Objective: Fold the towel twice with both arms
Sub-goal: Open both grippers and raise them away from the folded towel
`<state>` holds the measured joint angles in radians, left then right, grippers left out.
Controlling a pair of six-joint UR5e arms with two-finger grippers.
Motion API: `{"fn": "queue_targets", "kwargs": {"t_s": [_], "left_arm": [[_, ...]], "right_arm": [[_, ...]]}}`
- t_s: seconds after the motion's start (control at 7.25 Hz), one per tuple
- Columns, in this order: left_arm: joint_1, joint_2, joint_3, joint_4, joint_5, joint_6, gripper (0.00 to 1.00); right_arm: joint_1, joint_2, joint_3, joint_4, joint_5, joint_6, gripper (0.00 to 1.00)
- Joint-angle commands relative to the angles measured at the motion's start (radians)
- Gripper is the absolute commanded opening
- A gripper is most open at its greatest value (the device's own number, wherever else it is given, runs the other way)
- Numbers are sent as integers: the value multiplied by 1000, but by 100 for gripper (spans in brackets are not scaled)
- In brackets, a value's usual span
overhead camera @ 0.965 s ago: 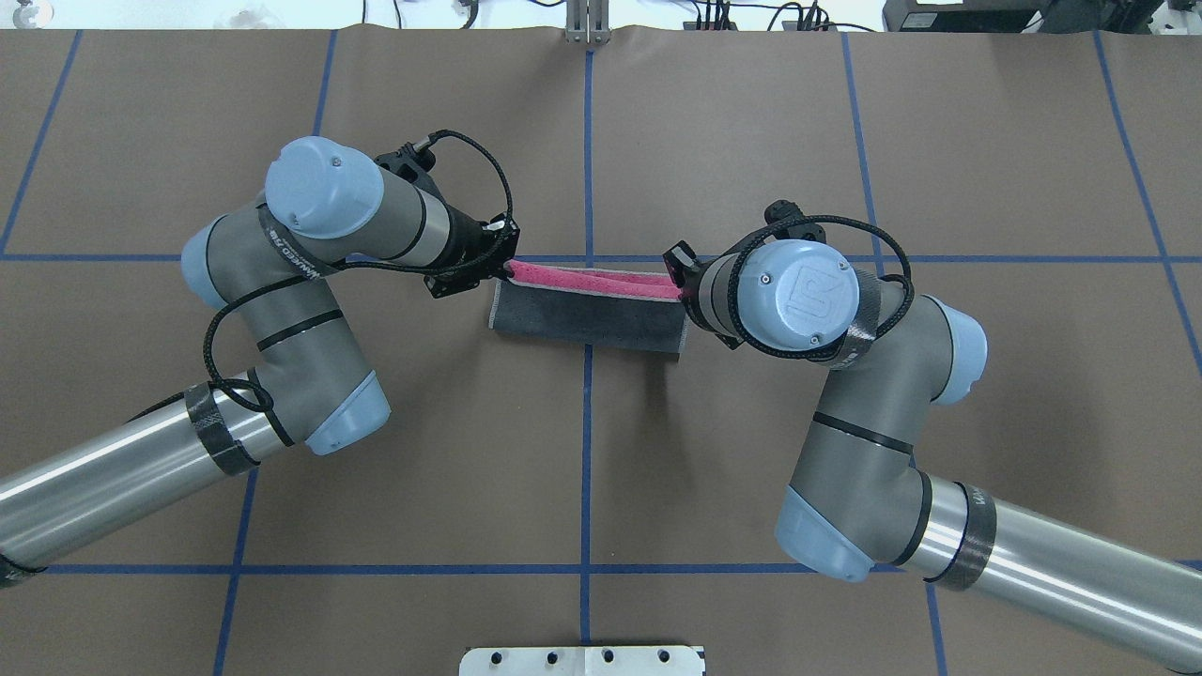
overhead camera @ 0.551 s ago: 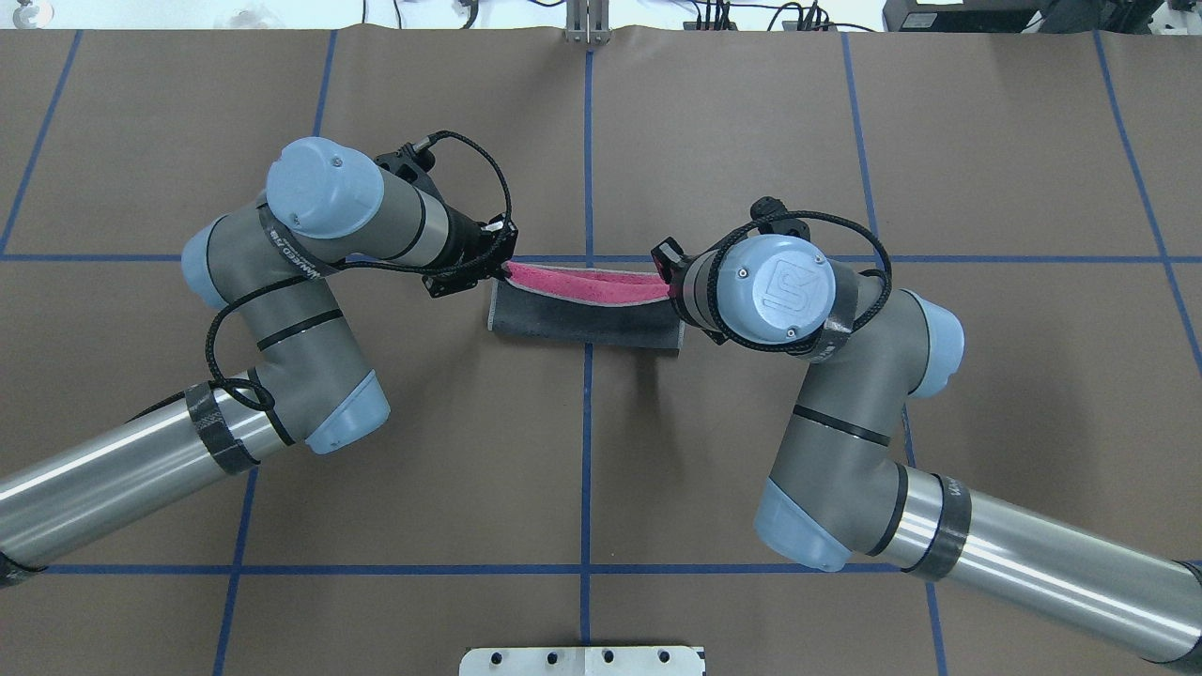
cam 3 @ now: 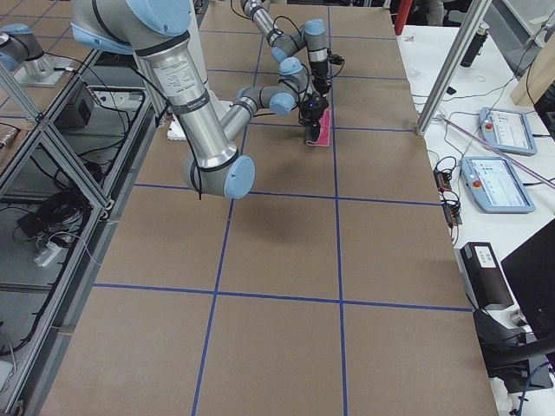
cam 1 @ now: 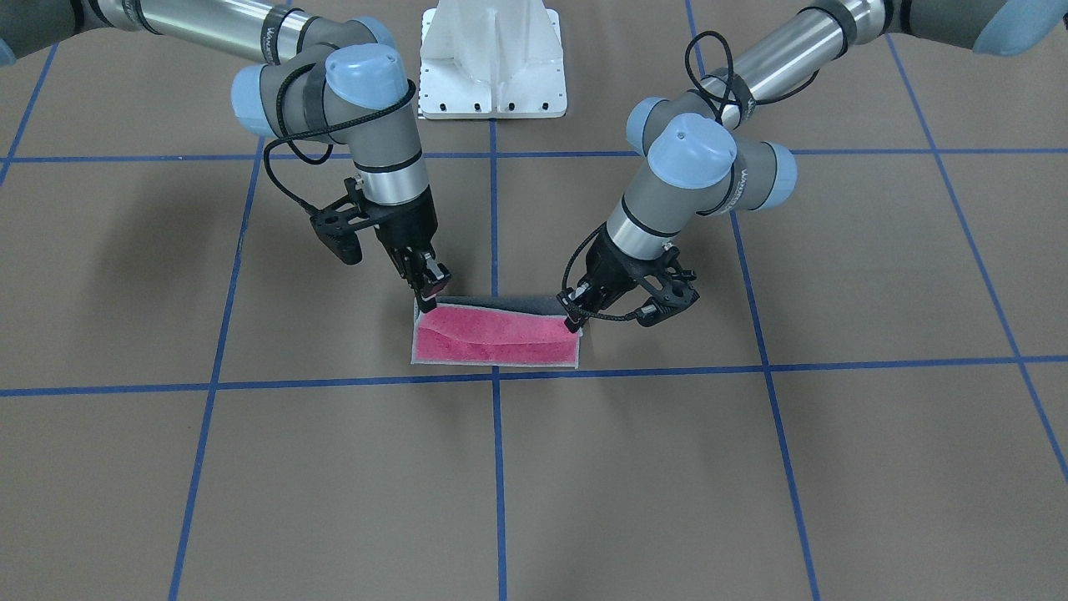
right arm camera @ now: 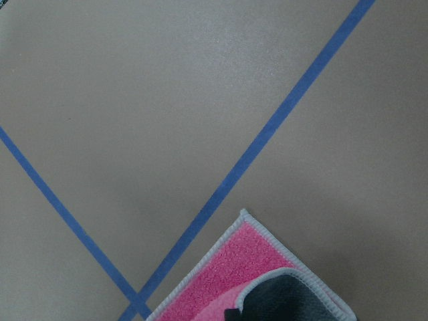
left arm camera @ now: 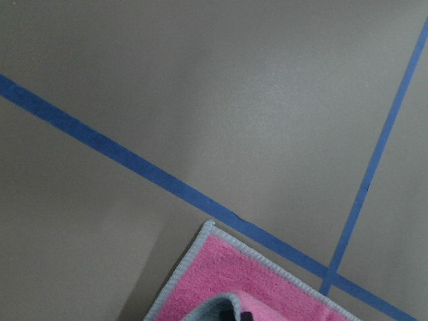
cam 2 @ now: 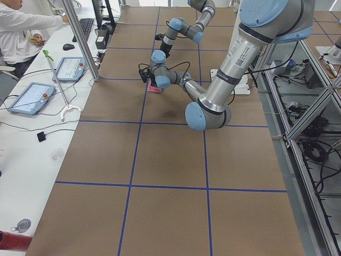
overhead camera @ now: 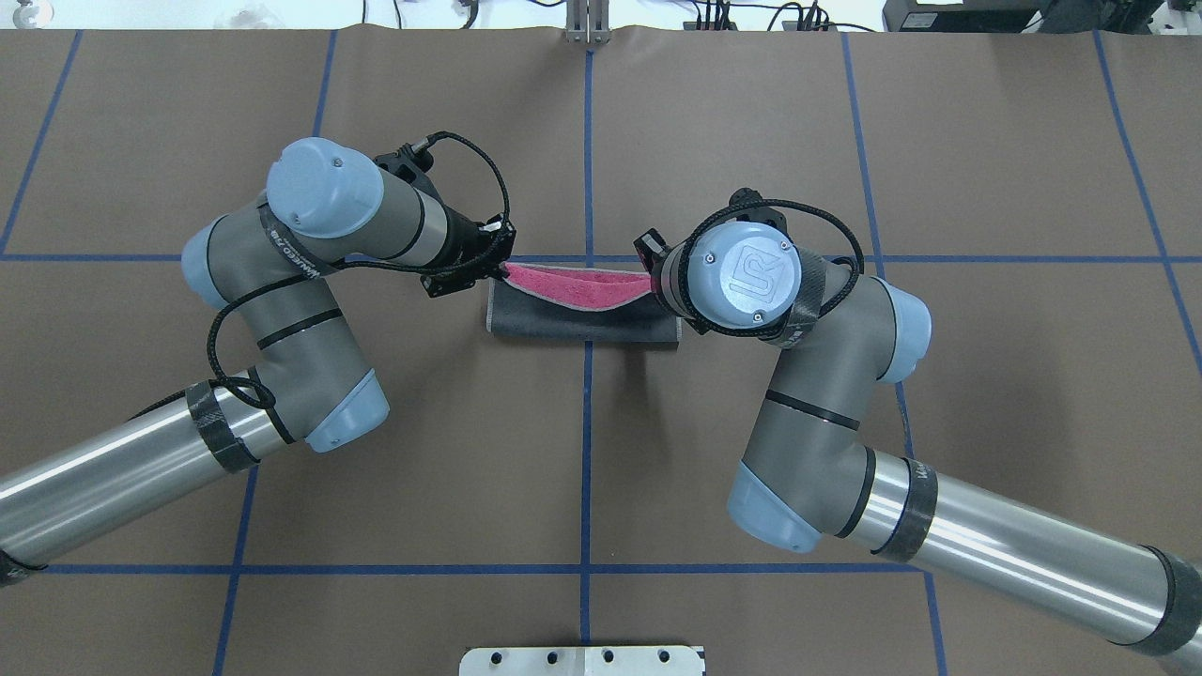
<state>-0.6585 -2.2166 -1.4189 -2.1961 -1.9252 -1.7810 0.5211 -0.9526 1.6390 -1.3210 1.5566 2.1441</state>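
1. The left arm (cam 1: 709,171) is reaching down; the left jaws are pinching tight on one raised corner of the towel (cam 1: 496,340)
2. The right arm (cam 1: 371,100) is reaching down too; the right jaws are clamping tight on the opposite raised corner
3. The towel is sagging between both jaws, pink face showing; its pink lower layer is lying on the tabletop (cam 1: 667,467) beneath them

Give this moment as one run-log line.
phase: folding | left jaws: shut on towel corner | right jaws: shut on other corner | flap raised over pink layer
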Motion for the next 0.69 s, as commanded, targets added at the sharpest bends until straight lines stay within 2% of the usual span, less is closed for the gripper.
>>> {"fn": "queue_targets", "kwargs": {"t_s": [0.0, 0.28, 0.41, 0.55], "left_arm": [[-4, 0, 6, 1, 0, 0, 0], [-6, 0, 14, -1, 0, 0, 0], [-6, 0, 14, -1, 0, 3, 11], [-7, -2, 20, -1, 11, 3, 22]], "right_arm": [[8, -2, -1, 0, 3, -6, 0], [11, -3, -2, -1, 2, -6, 0], [19, -3, -4, -1, 2, -6, 24], [28, -3, -5, -3, 2, -4, 35]]}}
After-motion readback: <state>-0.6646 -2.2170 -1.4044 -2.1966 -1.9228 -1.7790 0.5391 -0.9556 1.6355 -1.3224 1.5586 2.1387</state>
